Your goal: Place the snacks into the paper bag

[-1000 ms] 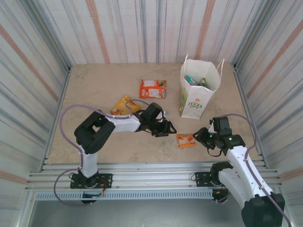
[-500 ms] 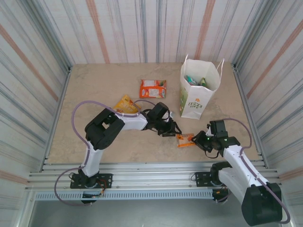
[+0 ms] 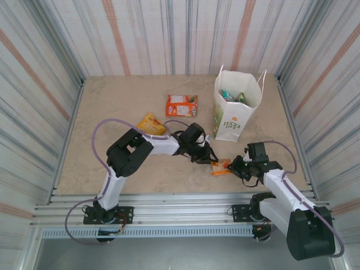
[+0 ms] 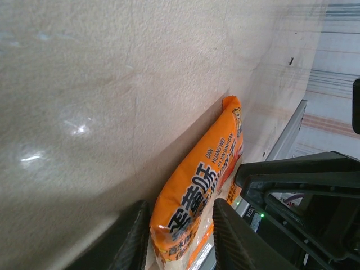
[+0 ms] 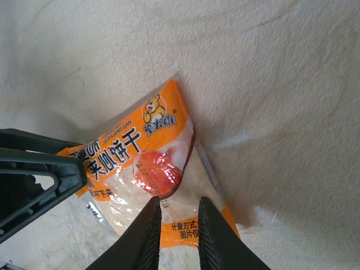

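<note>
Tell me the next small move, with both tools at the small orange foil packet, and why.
Probably close the left tool: one end of the small orange foil packet lies between its open fingers, flat on the beige tabletop. The right tool hangs over the opposite end with a narrower gap, so I'd hold it back rather than have both pull at one packet.

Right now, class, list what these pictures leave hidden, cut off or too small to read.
- Top view: the walls of the paper bag hide most of the snacks inside; number unclear.
- Left wrist view: the bottom edge cuts off the orange packet at its near end.
- Wrist views: whether the left gripper or right gripper clamps that packet is unclear.
</note>
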